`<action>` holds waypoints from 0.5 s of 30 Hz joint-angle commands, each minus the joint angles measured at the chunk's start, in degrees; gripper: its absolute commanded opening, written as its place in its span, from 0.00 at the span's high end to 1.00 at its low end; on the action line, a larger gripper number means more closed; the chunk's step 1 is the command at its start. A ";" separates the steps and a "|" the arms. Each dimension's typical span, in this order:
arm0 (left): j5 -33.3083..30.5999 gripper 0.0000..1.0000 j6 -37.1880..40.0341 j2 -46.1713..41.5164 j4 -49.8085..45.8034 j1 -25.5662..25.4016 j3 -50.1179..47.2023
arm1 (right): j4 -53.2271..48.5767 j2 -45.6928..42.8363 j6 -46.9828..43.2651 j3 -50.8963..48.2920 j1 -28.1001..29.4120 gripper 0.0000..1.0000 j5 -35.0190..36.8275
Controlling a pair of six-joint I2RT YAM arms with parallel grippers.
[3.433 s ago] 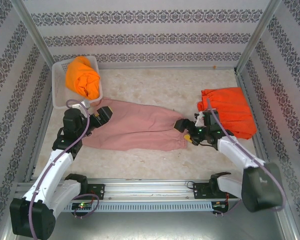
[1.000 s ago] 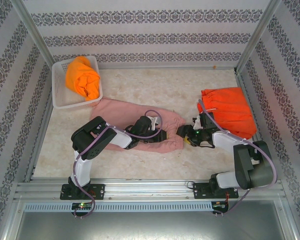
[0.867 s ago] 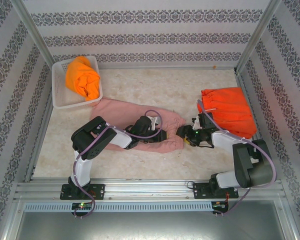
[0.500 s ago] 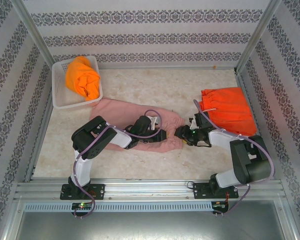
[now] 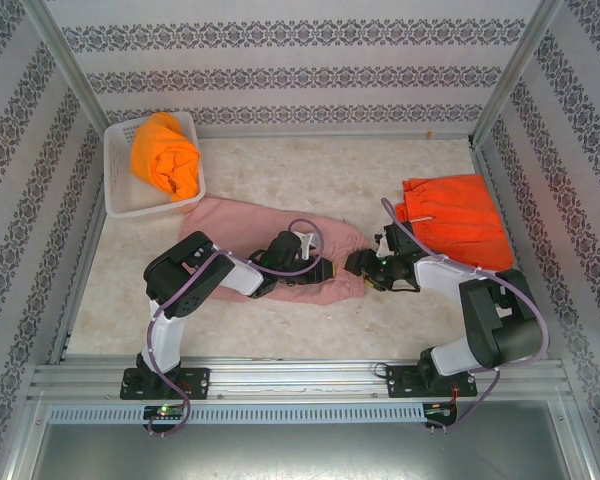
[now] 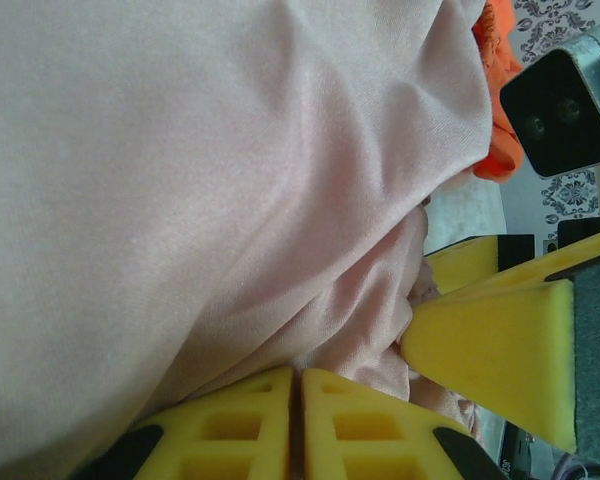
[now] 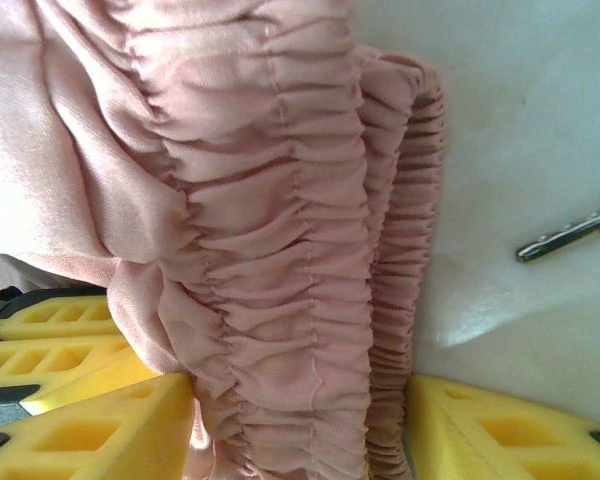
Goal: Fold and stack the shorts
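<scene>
On beige table [image 5: 310,170] boxed by patterned walls [image 5: 300,60], found pink shorts [image 5: 230,235] mid-table, partly folded, red-orange shorts [image 5: 460,220] at far right, yellow-orange shorts [image 5: 165,155] bunched in white basket [image 5: 120,205]. Judged task early: nothing stacked, most folding left. Noted left gripper [image 6: 300,375] clamped tight on pink fabric, right gripper [image 7: 295,400] parted midway, straddling gathered pink waistband [image 7: 280,200]

The pale mottled table [image 5: 310,170] in front of me carries the dusty pink shorts [image 5: 230,222] spread across its middle, the red-orange shorts [image 5: 460,218] folded near its right edge, and the white mesh basket [image 5: 123,198] in its far left corner.
</scene>
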 commanded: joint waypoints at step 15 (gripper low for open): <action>-2.48 0.89 -0.57 2.40 -4.40 0.80 -1.77 | -0.29 5.36 -1.90 2.36 3.14 0.98 9.42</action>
